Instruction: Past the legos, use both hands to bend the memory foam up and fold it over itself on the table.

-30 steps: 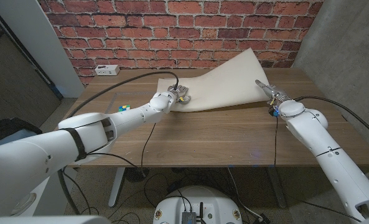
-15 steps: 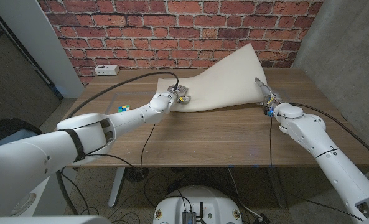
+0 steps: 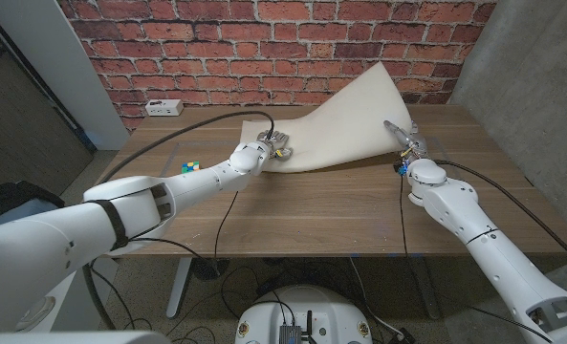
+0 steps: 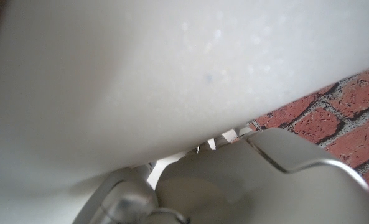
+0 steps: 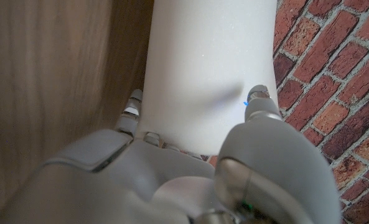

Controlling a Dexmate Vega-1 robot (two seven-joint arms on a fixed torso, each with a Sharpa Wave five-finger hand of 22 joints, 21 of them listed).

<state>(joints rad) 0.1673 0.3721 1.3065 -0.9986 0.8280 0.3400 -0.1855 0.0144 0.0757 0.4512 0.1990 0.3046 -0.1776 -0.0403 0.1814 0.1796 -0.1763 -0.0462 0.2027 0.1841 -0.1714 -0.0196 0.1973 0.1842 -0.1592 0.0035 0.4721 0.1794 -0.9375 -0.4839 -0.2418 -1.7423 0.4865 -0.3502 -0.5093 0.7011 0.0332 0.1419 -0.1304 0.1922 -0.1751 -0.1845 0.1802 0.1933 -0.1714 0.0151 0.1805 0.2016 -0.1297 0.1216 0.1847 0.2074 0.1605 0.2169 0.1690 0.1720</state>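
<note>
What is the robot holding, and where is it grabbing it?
The robot holds the cream memory foam sheet. The left robot hand grips its near-left edge; the right robot hand is open at its raised right edge.

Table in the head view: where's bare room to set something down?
Free: the wide near half of the table, between the two arms. Also the far left, between the white box and the colored cube. Crowded: far right, under the lifted memory foam.
</note>
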